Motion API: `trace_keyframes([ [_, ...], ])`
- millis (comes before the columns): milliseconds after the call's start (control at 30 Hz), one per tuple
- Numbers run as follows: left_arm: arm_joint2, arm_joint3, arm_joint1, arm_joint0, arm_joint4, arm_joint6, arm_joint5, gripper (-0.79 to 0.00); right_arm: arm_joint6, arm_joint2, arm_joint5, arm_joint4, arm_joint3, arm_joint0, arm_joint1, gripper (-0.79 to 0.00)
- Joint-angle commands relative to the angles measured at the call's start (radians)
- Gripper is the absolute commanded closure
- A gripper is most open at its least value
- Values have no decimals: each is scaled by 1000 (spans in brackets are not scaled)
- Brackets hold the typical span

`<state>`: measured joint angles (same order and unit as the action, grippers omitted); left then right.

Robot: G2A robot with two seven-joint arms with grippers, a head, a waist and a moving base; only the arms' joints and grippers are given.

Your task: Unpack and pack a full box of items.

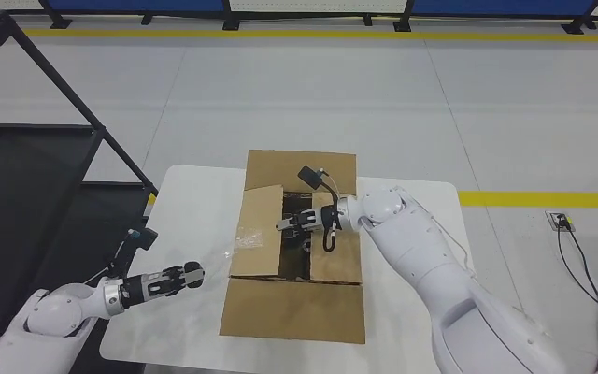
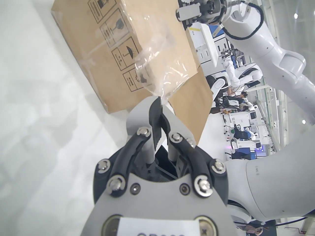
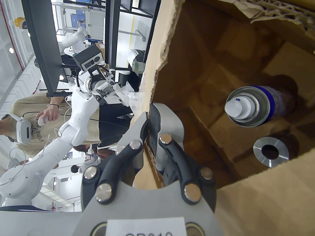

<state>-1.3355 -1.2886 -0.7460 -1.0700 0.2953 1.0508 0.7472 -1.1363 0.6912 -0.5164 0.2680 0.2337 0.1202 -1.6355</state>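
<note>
Plainly, left claw (image 2: 161, 103) pinches clear tape (image 2: 160, 57) beside box (image 2: 152, 1) printed with symbols (image 2: 108, 30).

place: robot lab (a big hall) | floor (image 1: 280, 93): pale, with yellow lines (image 1: 523, 198) | around: more white robots (image 2: 242, 73), blue fence boards (image 1: 140, 5), black metal racks (image 3: 39, 37)

Beside spray can (image 3: 248, 110) and metal cylinder (image 3: 270, 151), box floor (image 3: 211, 114) lies open.
</note>
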Motion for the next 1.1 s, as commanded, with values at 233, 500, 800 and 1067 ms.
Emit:
trace_keyframes([
  [233, -59, -26, 18, -41, -8, 19, 3, 0, -5, 15, 6, -11, 1, -3, 2, 0],
  [500, -83, -27, 26, -48, 2, 20, 2, 0, -14, 29, 12, -19, -4, -6, 6, 0],
  [800, -106, -23, 34, -44, 11, 22, 0, 0, -88, 33, 28, -46, -3, -19, 10, 0],
  [1067, -106, -29, 42, -46, 6, 28, -6, 0, -124, 42, 29, -61, -6, -23, 17, 0],
])
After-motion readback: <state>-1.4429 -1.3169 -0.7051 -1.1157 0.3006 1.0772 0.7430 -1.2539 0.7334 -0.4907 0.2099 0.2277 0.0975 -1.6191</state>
